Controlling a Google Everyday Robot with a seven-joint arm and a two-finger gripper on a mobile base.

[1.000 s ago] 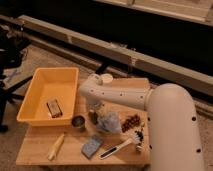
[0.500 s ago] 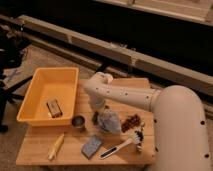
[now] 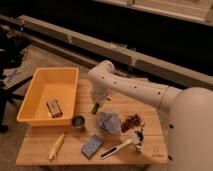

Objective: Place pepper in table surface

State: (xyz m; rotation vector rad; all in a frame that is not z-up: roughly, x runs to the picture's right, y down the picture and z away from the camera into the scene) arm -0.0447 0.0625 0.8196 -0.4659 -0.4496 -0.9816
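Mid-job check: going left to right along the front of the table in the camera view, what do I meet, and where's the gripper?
Corn cob → sponge → brush. The gripper hangs further back, above the table surface, holding the pepper beside the yellow bin.

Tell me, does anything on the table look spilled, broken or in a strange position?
Nothing stands out. The gripper hangs well above the table surface with the pepper at its tip, beside the yellow bin. The corn cob, grape cluster and brush lie on the wood, none spilled or visibly damaged.
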